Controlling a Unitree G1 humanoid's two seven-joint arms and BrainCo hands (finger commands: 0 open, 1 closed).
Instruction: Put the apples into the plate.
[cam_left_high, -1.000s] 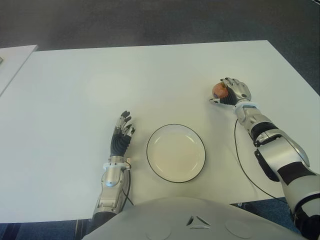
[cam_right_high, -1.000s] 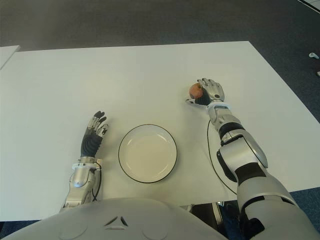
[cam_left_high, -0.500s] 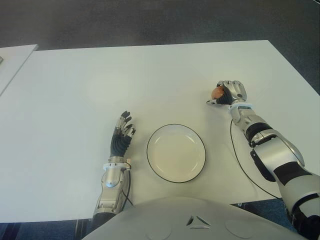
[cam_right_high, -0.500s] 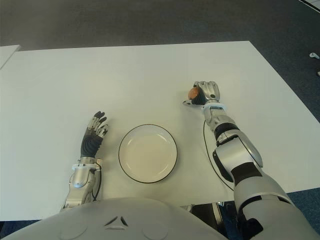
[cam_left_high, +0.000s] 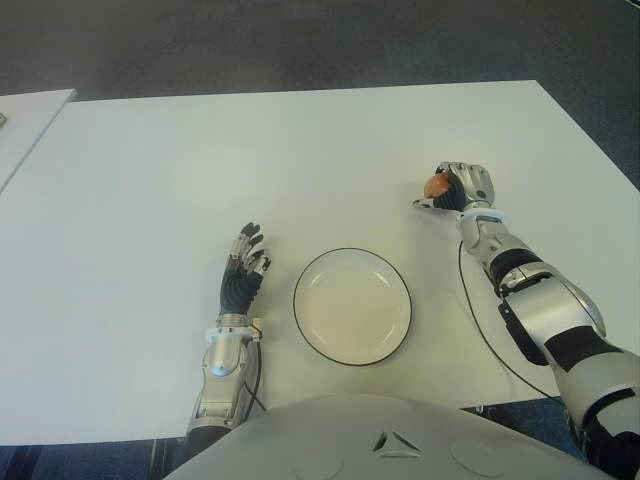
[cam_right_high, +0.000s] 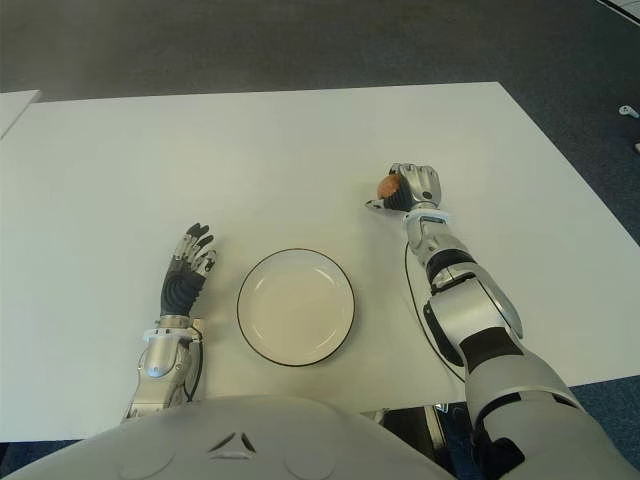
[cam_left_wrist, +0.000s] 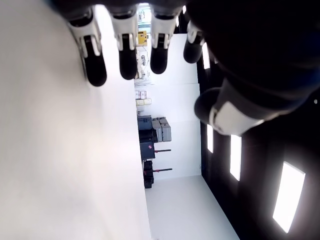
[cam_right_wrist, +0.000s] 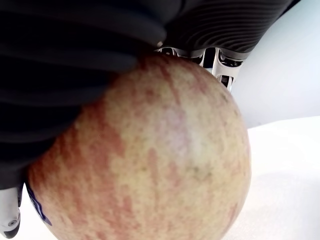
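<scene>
A red-and-yellow apple (cam_left_high: 436, 185) (cam_right_wrist: 145, 150) sits in my right hand (cam_left_high: 456, 186), whose fingers are curled around it at the right side of the white table (cam_left_high: 300, 150), beyond and to the right of the plate. The white plate (cam_left_high: 352, 305) with a dark rim lies near the table's front edge, with nothing on it. My left hand (cam_left_high: 245, 262) shows just left of the plate with its fingers straight and spread, holding nothing. No other apple is in view.
A black cable (cam_left_high: 478, 320) runs along the table beside my right forearm. The corner of a second white table (cam_left_high: 25, 115) shows at the far left. Dark carpet lies beyond the table's far edge.
My right hand has closed its fingers around the apple and shifted slightly toward the plate's side; between half a second ago and now it barely moved. The left hand is still.
</scene>
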